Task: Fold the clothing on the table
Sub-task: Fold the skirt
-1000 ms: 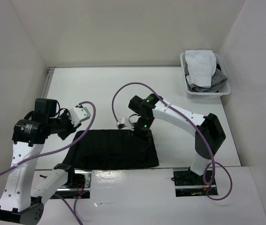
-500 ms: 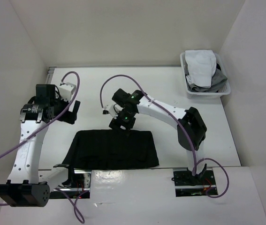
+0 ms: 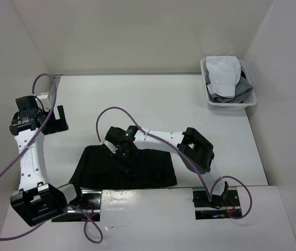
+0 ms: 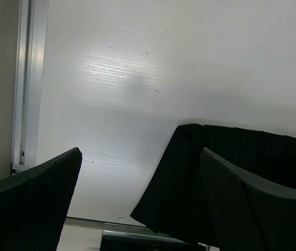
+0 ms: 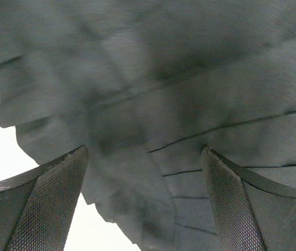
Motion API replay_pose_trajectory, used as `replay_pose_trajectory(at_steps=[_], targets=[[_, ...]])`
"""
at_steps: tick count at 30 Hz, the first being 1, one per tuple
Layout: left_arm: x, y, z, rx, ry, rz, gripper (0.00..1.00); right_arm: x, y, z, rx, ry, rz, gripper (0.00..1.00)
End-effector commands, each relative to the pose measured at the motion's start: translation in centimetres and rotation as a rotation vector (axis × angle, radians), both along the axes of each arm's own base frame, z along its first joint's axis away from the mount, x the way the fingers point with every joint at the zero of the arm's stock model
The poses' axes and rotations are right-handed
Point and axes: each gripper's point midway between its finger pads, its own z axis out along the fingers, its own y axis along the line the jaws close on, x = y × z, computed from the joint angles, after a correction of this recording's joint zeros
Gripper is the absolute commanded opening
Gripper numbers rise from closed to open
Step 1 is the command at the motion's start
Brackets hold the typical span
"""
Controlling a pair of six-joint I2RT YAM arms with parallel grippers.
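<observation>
For the fold to come out well, I think each gripper should pinch the black pleated skirt [image 3: 148, 167] at its left edge. Each should catch all layers of the thin fabric, then both should lift together so the pleats do not slide.

The right gripper [image 5: 143, 151] hovers just above the skirt's middle with its jaws wide apart and nothing between them. I cannot tell if the fingertips touch the cloth.

The left gripper [image 4: 140, 151] is also fully open and empty. It hangs well apart from the skirt, to its far left.

The skirt lies flat on the table [image 3: 137, 99], and the table's near edge runs just beside its near hem.
</observation>
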Motion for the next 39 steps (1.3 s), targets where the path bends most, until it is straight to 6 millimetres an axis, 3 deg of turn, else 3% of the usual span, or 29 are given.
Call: replay_pose_trajectory(at_steps=[1, 7, 11, 15, 19, 21, 22, 25, 29, 31, 38, 39], targets=[[0.5, 0.6, -0.6, -0.063, -0.036, 0.018, 1.00, 1.8, 0.4, -0.3, 0.035, -0.060, -0.101, 0.92], [0.4, 1.3, -0.5, -0.070, -0.064, 0.011, 1.00, 1.8, 0.0, -1.7, 0.028, -0.061, -0.123, 0.94], [0.4, 1.3, -0.5, -0.070, -0.064, 0.011, 1.00, 1.4, -0.8, -3.8, -0.017, -0.040, -0.131, 0.94], [0.5, 1.4, -0.8, -0.069, -0.055, 0.004, 1.00, 3.2, -1.7, -5.0, -0.026, -0.071, -0.187, 0.94], [0.4, 1.4, -0.8, -0.063, -0.055, -0.003, 1.00, 7.7, -4.3, -5.7, -0.065, -0.110, -0.302, 0.94], [0.5, 1.5, -1.0, -0.067, -0.047, -0.002, 1.00, 10.4, -4.8, -4.8, -0.050, -0.146, -0.337, 0.94], [0.5, 1.5, -1.0, -0.067, -0.047, -0.002, 1.00, 12.2, -6.0, -4.4, -0.058, -0.156, -0.385, 0.94], [0.9, 1.5, -1.4, -0.078, -0.042, -0.008, 1.00, 16.6, -7.0, -2.0, -0.040, -0.241, -0.437, 0.94], [1.0, 1.6, -1.9, -0.077, -0.032, -0.014, 1.00, 20.7, -7.9, 0.4, -0.032, -0.353, -0.455, 0.94], [1.1, 1.4, -2.1, -0.090, -0.027, -0.020, 1.00, 22.4, -8.0, 1.5, -0.033, -0.407, -0.434, 0.94], [1.4, 1.6, -2.5, -0.089, -0.018, -0.027, 1.00, 26.1, -8.4, 0.5, -0.077, -0.459, -0.340, 0.94], [1.5, 1.5, -2.7, -0.100, -0.014, -0.032, 1.00, 26.5, -7.8, 1.5, -0.052, -0.467, -0.341, 0.94]])
